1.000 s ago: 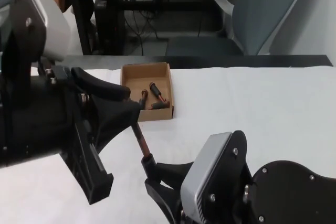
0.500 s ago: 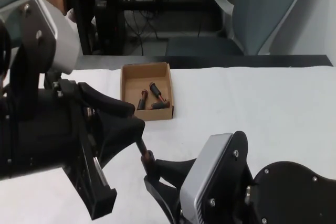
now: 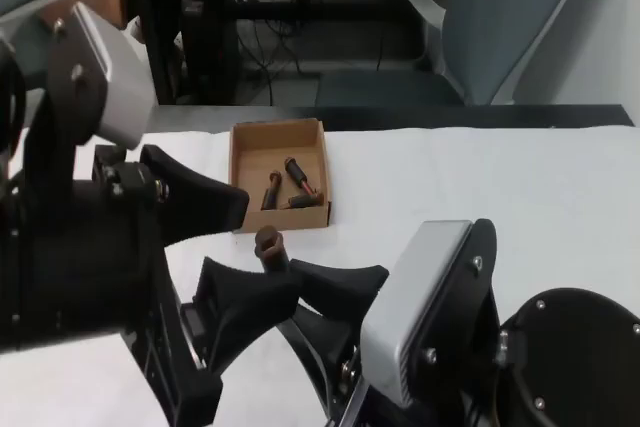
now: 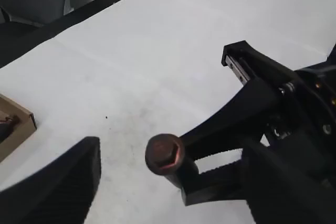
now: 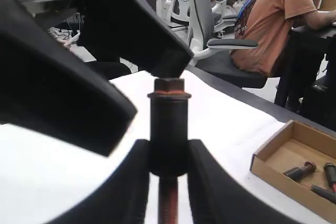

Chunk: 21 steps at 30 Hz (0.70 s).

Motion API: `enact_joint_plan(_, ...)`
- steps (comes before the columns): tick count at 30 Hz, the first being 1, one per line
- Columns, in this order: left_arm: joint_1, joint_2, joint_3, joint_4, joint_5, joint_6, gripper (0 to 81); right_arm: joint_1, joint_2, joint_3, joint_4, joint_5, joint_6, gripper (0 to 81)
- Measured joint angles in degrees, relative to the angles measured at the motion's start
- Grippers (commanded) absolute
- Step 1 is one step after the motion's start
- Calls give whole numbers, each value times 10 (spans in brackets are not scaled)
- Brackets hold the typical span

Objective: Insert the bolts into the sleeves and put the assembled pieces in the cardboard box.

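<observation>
Over the white bench [image 3: 480, 187], the right tool [image 5: 169, 149] pinches a dark sleeve [image 5: 169, 124] with a bolt [image 5: 169, 84] seated in it. The hex head is up, the long axis near upright, and the thread hangs below the fingers. The left tool [image 4: 169, 148] stands spread wide either side of the head. It is stiff, smooth metal and likely slippery, so the sleeve's barrel looks the safest hold. The box [image 3: 275, 128], well apart, holds three finished pieces [image 3: 297, 172].

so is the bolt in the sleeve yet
In: the bolt sits with its head against the sleeve top, in the right gripper.
</observation>
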Motion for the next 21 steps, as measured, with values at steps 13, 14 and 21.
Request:
enact_joint_plan(13,0,-113,-38,143,-113,-8,18,-65,1,-4,89,50,38,4)
enact_joint_plan(14,0,-125,-35,150,-130,-10,18,-76,0,-7,91,49,41,4)
enact_joint_plan(21,0,-243,-31,136,-249,-39,18,-171,53,-89,191,-27,30,4)
